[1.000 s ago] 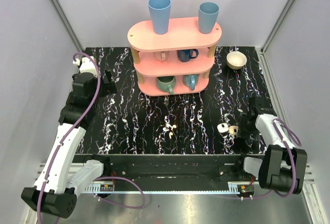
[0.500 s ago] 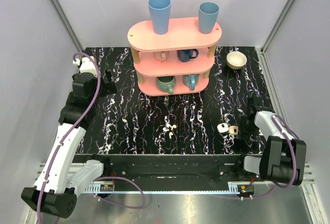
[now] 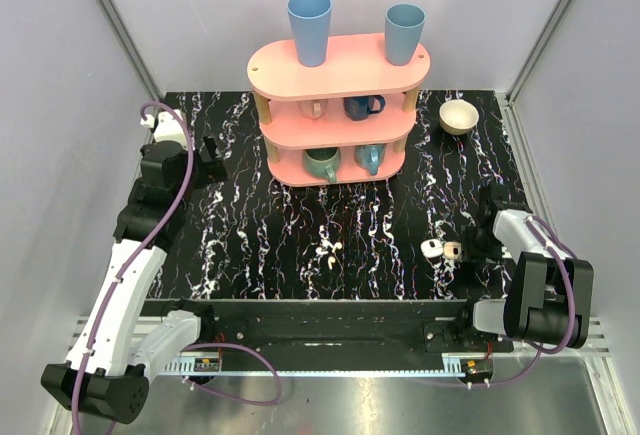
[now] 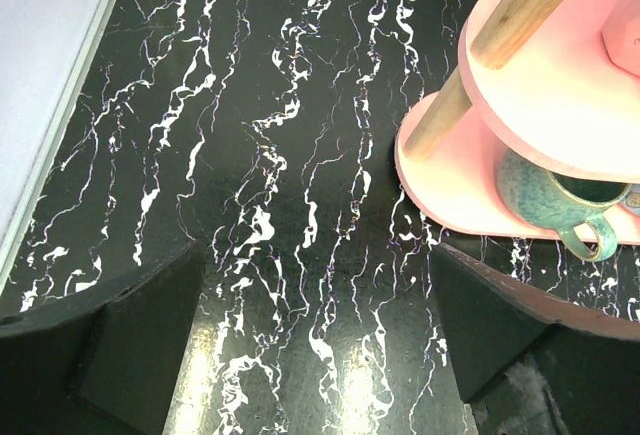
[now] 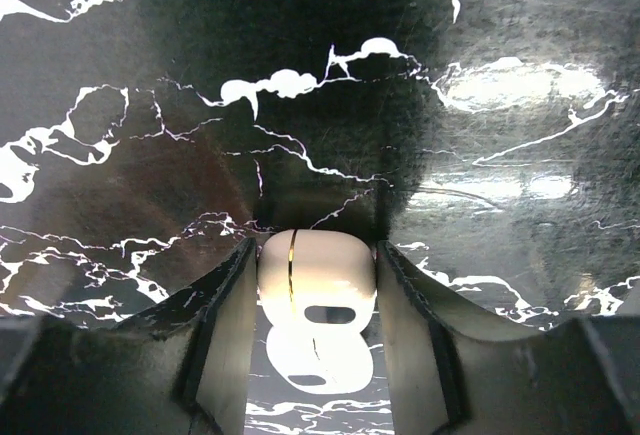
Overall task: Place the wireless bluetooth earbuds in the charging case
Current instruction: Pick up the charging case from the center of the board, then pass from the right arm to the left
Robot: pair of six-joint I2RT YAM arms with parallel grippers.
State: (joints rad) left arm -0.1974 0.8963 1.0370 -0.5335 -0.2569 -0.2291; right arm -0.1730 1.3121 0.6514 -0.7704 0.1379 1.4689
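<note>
Nearest the bases, the right gripper [image 3: 463, 248] lay low on the black marbled table [image 3: 250, 245], close to its near right edge. Its fingers [image 5: 225, 325] pressed against both sides of the charging case [image 5: 318, 267], so the case sat clamped between them. The case was closed, with a second, white case lying beside it, and a dark oval mark showing on the outside of each.

The wireless bluetooth earbuds [image 3: 327, 253] lay loose on the table to the left of the case, well apart from it and out in the open near the middle. No gripper touched them.

Farther back on the left side, the left gripper [image 3: 212, 153] hung above the table with its fingers [image 4: 140, 335] spread wide and nothing between them. Only marbled surface showed below.

Beyond that stood the pink three-tier shelf [image 3: 340, 65]. A teal mug [image 4: 560, 200] and a blue mug [image 3: 368, 158] sat on its lowest tier, and a pale pink mug [image 3: 312, 109] and a navy mug [image 3: 362, 106] on the middle one. On top stood two tall blue cups [image 3: 309, 27], upright, one at each end. To the right of the shelf, near the far corner, rested a cream bowl [image 3: 459, 115].
</note>
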